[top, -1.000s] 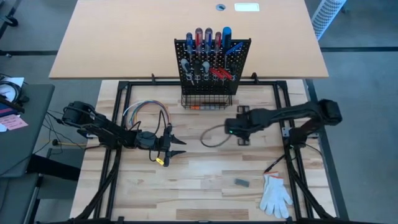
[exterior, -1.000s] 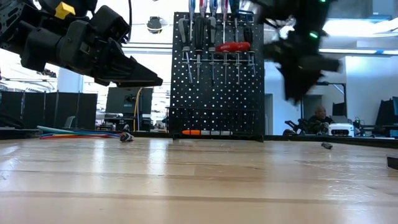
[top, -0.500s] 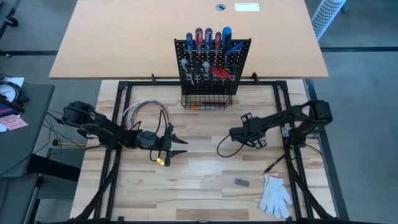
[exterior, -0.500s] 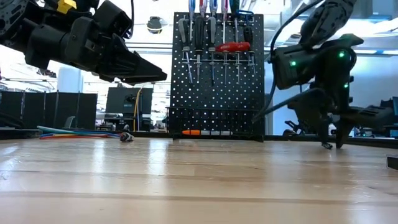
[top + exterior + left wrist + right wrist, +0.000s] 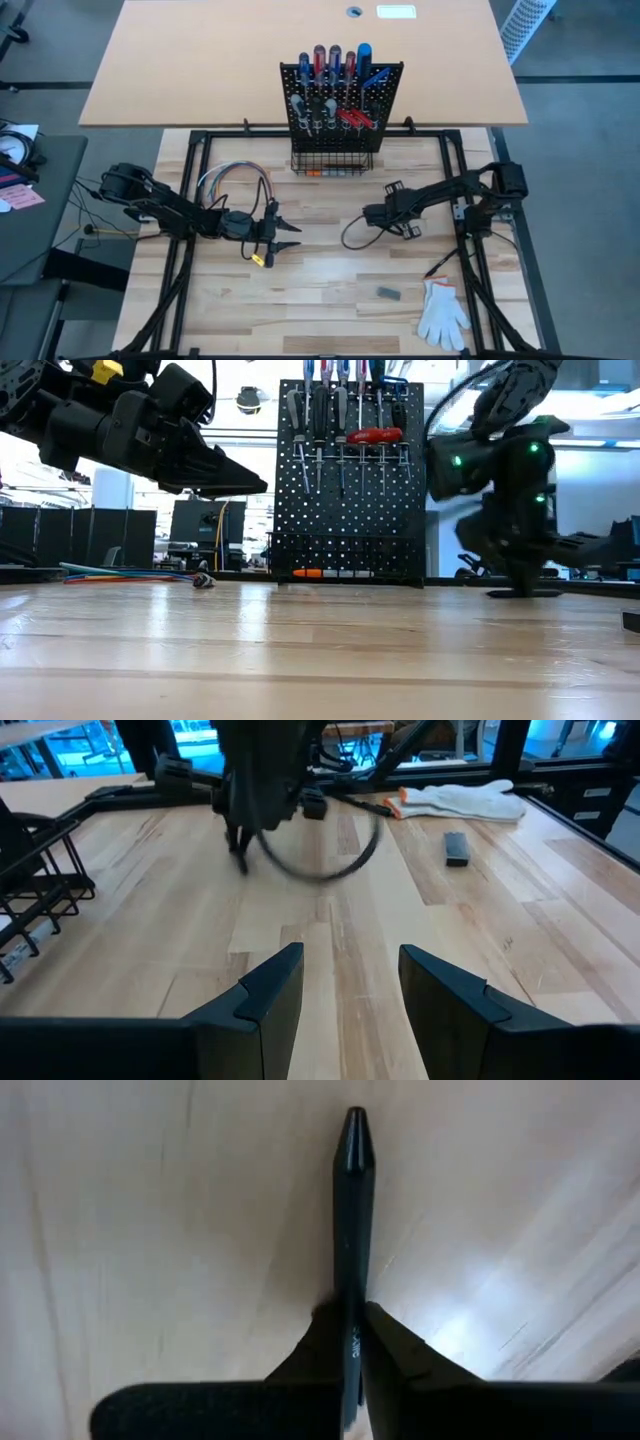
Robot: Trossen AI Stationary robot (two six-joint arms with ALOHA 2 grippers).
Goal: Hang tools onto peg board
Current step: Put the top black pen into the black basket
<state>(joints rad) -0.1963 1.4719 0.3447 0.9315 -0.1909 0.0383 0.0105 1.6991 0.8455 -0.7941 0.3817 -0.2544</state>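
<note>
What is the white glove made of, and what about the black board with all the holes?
The white glove looks like soft cloth or knit: matte, limp, lying flat, though the weave is too small to see. The peg board looks like black-painted metal: thin, rigid, evenly punched holes. Plastic cannot be ruled out.

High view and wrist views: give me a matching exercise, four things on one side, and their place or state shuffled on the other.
Things:
1. glove
2. wires
3. right end effector
4. left end effector

Place or state:
A. open, raised above the table
B. shut on a slim black tool
C. right corner far from the peg board
D. table's left half

Pairs: 1-C, 2-D, 3-B, 4-A
</note>
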